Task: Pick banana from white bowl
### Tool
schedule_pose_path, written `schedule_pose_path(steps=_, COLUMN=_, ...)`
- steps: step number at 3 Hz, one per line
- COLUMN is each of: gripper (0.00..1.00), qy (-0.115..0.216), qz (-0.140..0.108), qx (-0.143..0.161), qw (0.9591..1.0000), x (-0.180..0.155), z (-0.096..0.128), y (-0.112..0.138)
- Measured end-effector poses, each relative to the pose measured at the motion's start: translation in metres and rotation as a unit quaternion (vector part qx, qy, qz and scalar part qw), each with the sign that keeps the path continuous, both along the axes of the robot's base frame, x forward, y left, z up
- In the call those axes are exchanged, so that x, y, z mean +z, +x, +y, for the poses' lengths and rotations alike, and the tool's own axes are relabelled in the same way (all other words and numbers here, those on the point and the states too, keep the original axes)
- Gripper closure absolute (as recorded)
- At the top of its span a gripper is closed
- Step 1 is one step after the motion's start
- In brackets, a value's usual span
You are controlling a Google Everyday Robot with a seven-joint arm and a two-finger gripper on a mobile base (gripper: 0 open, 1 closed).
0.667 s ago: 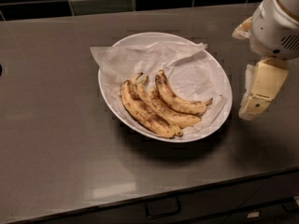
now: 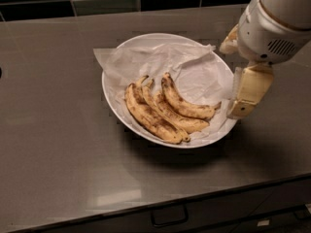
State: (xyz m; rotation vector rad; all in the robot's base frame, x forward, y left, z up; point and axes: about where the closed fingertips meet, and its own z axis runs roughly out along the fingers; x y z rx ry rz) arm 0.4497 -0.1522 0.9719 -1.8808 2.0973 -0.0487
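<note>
My gripper (image 2: 245, 93), open, hangs at the 3 o'clock rim of the glossy white bowl (image 2: 110, 98); the banana (image 2: 187, 105), plump, curved, brown-speckled, lies on crumpled paper (image 2: 146, 62) at 2 o'clock of 2 slimmer bananas (image 2: 154, 116), probably soft, light, bruisable: I should grasp mid-body, gently

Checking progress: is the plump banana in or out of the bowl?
In: the banana lies inside the white bowl; the pincer hangs by its rim.
</note>
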Motion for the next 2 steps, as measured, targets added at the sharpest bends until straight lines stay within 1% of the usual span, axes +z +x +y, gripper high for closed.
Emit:
schedule_pose_path(steps=1, gripper=0.21, qy=0.003, qz=0.016, qx=0.023, qw=0.9996, x=-0.014, z=0.026, y=0.003)
schedule_pose_path(steps=2, gripper=0.27, qy=0.001, qz=0.026, qx=0.034, qw=0.9991, x=-0.024, z=0.041, y=0.007)
